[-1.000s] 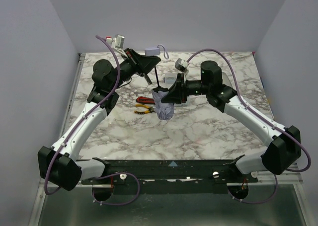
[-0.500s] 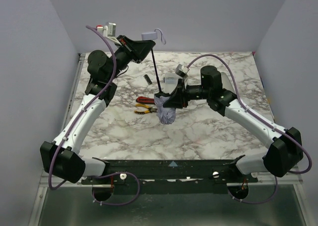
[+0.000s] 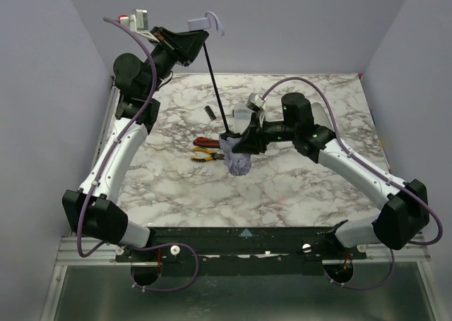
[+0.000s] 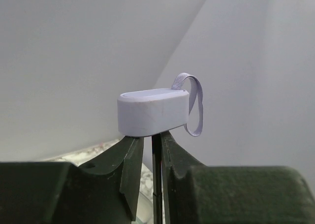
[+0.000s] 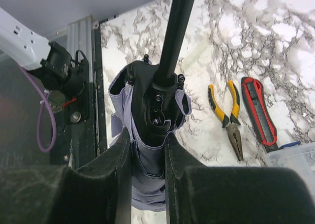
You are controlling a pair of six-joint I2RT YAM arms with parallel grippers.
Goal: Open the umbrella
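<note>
Left hand risen toward far-left corner, shaft longer. Pinches shaft under handle; right hand clamps canopy. Pull straight along shaft, steadily.

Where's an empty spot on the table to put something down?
The table's near strip, between the bundled umbrella and the black front rail, is bare. It's crowded mid-table around the pliers and red cutter.

The white-marbled tabletop carries yellow-handled pliers with a red-and-black cutter just beside them (roughly parallel). A small dark object lies farther back, and a clear plastic box sits near the cutter.
</note>
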